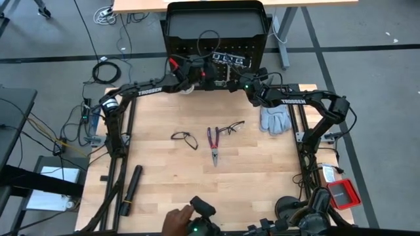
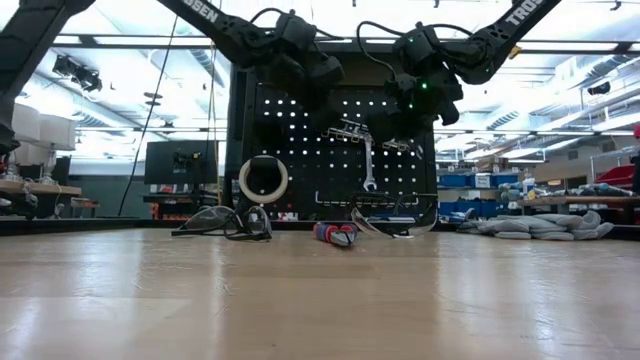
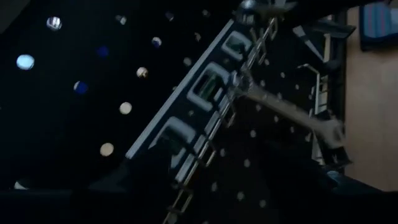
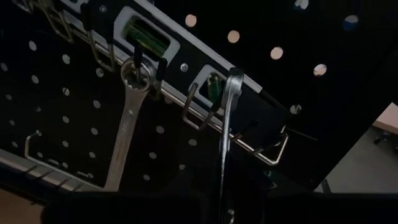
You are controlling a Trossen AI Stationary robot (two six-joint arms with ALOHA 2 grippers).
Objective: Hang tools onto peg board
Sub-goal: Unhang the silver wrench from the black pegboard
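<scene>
We're mid-hanging at the peg board point(image 1: 216, 29); our right gripper point(image 4: 227, 205) is pinched on a second wrench point(image 4: 229, 124), nosing it toward a hook point(image 4: 264, 149) just beside the hung wrench point(image 4: 127, 118); left gripper point(image 2: 300, 75) spread wide, empty; next we'd seat the ring; pliers point(image 1: 213, 141) wait on the table.

Grey floor point(image 1: 367, 72), wooden desk point(image 1: 138, 5), bright ceiling lights point(image 2: 120, 70) overhead.
</scene>
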